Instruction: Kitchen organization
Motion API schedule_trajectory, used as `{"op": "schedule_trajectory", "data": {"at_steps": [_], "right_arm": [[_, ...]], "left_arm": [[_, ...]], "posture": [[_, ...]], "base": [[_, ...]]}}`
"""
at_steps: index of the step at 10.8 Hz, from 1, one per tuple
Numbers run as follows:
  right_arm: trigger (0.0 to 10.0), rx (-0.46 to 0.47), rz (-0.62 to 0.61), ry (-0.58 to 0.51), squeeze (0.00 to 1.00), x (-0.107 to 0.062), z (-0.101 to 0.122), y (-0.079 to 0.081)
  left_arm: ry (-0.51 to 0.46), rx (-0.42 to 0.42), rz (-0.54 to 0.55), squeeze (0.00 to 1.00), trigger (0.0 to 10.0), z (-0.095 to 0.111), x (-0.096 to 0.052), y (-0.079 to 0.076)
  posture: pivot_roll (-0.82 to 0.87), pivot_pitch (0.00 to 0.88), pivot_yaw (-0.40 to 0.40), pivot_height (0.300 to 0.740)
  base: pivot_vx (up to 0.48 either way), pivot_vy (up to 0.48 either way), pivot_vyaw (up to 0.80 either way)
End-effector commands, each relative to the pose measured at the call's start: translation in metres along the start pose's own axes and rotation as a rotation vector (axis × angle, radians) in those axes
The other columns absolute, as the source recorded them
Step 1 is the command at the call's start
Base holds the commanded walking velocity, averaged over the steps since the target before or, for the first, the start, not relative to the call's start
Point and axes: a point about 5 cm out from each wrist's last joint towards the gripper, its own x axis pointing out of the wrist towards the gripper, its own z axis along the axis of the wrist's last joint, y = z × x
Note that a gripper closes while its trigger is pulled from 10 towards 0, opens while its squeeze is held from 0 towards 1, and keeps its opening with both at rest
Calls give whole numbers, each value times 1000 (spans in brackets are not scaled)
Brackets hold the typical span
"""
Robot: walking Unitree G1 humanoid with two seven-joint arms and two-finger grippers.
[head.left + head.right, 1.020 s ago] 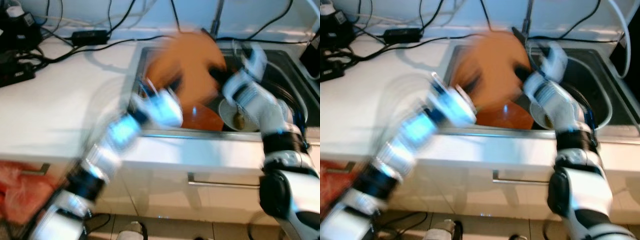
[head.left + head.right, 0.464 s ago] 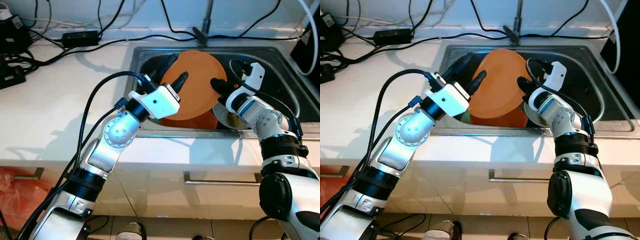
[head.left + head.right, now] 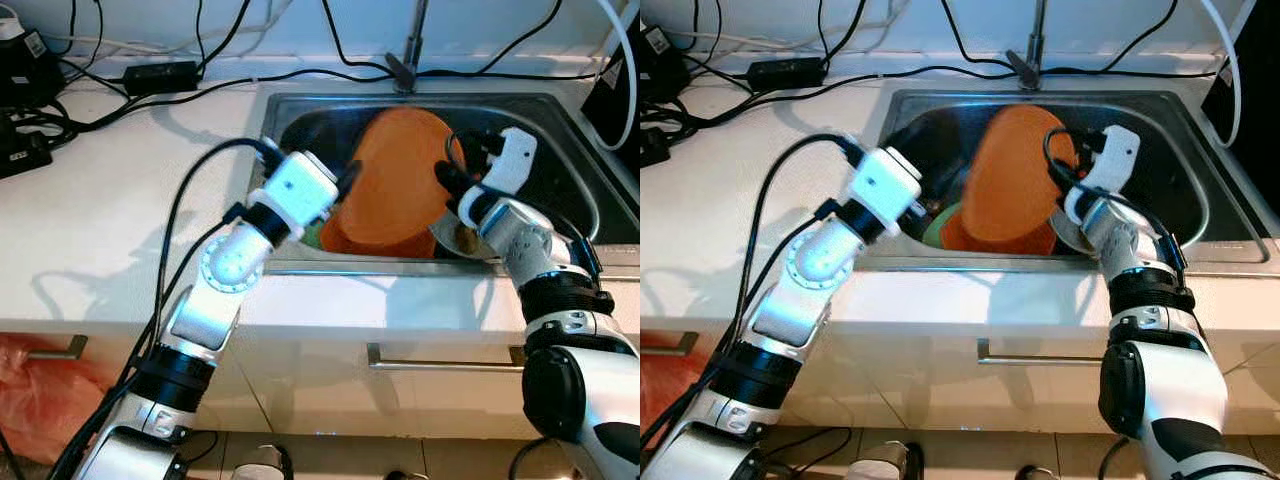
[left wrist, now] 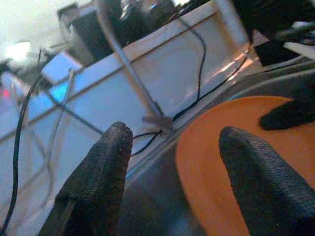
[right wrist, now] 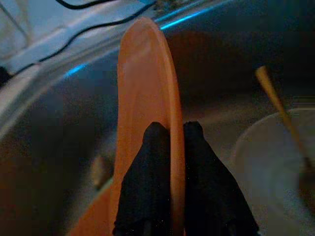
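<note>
smooth matt orange plate (image 3: 395, 180) in a brushed metal sink (image 3: 575, 180).

**Counter and sink: what's on them**

White counter (image 3: 110, 230) with a steel sink (image 3: 585, 190) set into its 3 o'clock half. Black cables (image 3: 215, 85) run along the back edge at 12 o'clock, a black power brick (image 3: 167, 72) at 11, more black gear (image 3: 30, 90) bunched at 10. In the sink: an orange plate (image 3: 400, 175) standing tilted on edge, an orange bowl (image 3: 385, 240) under it, a white dish (image 3: 462, 238) at its 3 o'clock side.
</note>
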Motion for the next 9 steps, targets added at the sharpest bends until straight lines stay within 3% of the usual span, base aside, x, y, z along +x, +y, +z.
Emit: {"op": "schedule_trajectory", "data": {"at_steps": [1,3,9], "right_arm": [[0,-47,-34,-27,0,-2,3,-6],[0,-88,-94,-28,0,-4,-6,-17],[0,-98,-142,-26,0,-3,-22,-20]], "left_arm": [[20,-45,27,1000,10000,-2,-4,4],[94,-148,119,1000,10000,-12,-11,14],[143,-171,221,1000,10000,-15,-16,23]], "posture": [[255,83,49,740],[252,81,47,740],[257,69,40,740]], "base": [[0,0,0],[0,0,0],[0,0,0]]}}
